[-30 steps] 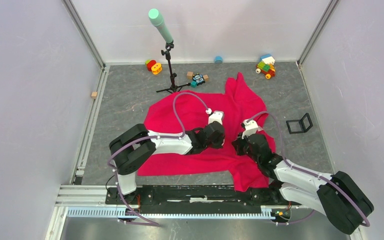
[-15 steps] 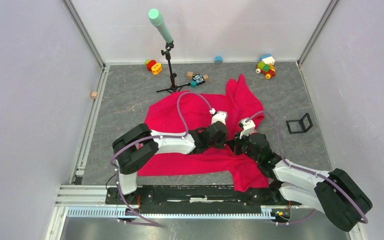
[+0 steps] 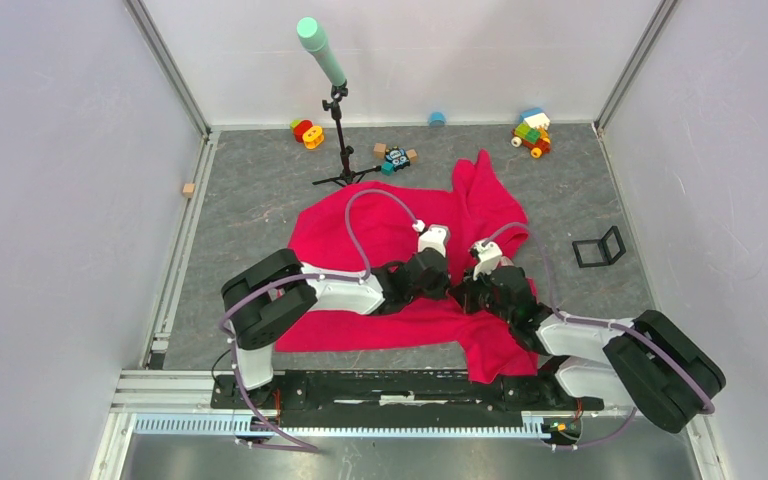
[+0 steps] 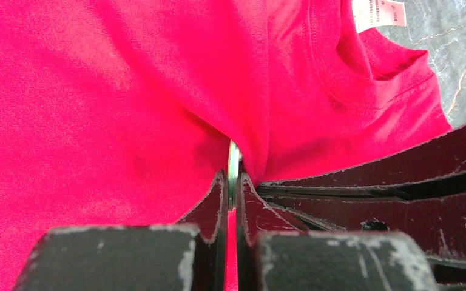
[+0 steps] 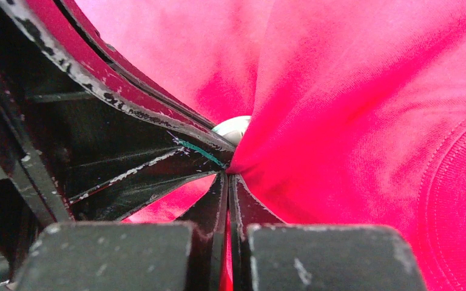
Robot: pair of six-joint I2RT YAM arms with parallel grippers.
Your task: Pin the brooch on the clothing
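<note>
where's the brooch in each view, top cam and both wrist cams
top external: not visible, hidden where the left gripper and right gripper meet on the shirt.
left wrist: brooch at centre, edge-on, pinched between the jaws.
right wrist: a pale sliver at centre, just above the closed jaws.
shared landmark: the red shirt, puckered into a fold right at the brooch in both wrist views.

The left arm point(image 3: 340, 290) lies low, reaching rightward; the right arm point(image 3: 570, 335) angles leftward, also low — their tips nearly meet. The left gripper point(image 4: 232, 182) is pinched tight on the brooch point(image 4: 233, 160), the right gripper point(image 5: 228, 182) clamped on a fold of the clothing point(image 5: 352, 121).
</note>
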